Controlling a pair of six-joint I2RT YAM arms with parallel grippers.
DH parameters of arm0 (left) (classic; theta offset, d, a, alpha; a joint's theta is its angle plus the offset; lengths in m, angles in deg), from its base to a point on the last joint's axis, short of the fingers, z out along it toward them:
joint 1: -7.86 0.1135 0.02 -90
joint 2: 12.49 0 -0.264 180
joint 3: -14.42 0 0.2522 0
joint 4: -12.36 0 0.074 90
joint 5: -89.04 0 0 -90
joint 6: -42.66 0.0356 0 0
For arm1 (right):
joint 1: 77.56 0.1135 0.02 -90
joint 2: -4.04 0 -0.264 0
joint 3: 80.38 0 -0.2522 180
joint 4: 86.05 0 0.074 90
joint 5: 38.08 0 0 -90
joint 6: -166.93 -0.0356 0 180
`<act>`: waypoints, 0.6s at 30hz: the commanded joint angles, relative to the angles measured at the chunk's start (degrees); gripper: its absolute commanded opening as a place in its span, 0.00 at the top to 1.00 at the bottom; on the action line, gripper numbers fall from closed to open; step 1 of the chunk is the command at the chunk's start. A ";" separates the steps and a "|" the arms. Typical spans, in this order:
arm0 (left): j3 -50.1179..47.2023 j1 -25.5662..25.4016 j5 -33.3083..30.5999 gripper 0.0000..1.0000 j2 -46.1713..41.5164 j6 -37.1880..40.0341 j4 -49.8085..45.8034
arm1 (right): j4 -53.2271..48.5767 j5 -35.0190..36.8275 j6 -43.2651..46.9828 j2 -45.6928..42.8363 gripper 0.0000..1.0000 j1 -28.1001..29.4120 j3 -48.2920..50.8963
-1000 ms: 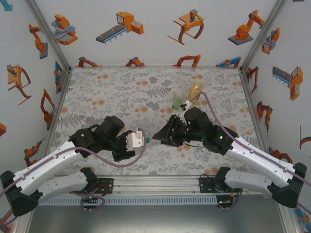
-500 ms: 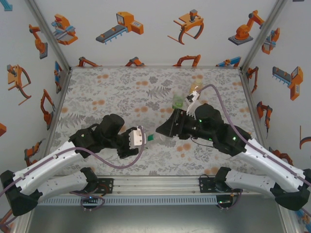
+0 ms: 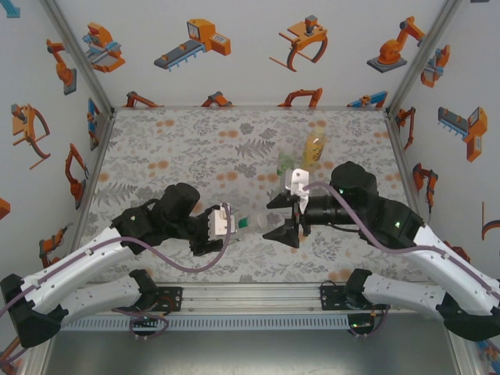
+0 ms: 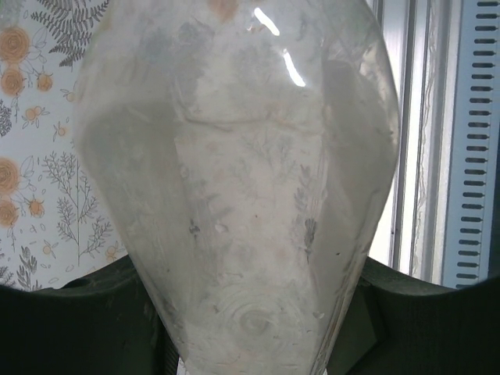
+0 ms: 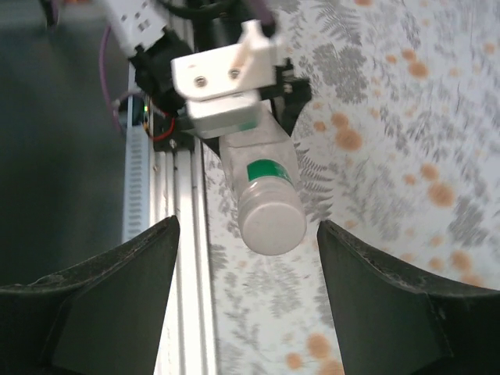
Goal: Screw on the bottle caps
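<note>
Well, the left gripper (image 3: 225, 224) is clenched round the clear bottle (image 3: 254, 225) and holds it out sideways, neck pointing at the right gripper (image 3: 280, 219). The left wrist view confirms it: the bottle's body sits snug between the dark fingers (image 4: 78, 320). The right gripper is spread wide and holds nothing. In the right wrist view a pale cap (image 5: 272, 225) sits on the bottle's end, squarely between the open fingers and just short of them.

So I'd say this cap is on the neck but the twisting is not finished, or perhaps not begun; how tight it is I can't tell. Beyond the right gripper, off to its far side, the amber bottle (image 3: 314, 148) and the green bottle (image 3: 286, 164) stand upright on the table (image 3: 195, 148). They look too small here to say whether they are capped.

Half a second ago the right gripper was lower, close by the green bottle. Since then it has swung up and turned to face the cap, while the left gripper has barely moved.
</note>
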 commanded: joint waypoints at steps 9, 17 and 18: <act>1.48 -0.45 4.49 1.00 -1.10 2.61 0.79 | -7.95 -6.50 22.99 5.14 0.39 0.04 -3.84; 1.48 -0.69 4.78 1.00 -1.11 2.47 0.83 | -4.64 -5.65 22.29 4.12 0.49 0.07 -1.12; 1.48 -0.71 4.78 1.00 -1.08 2.35 0.79 | -4.22 -5.66 22.00 3.95 0.50 0.08 -0.79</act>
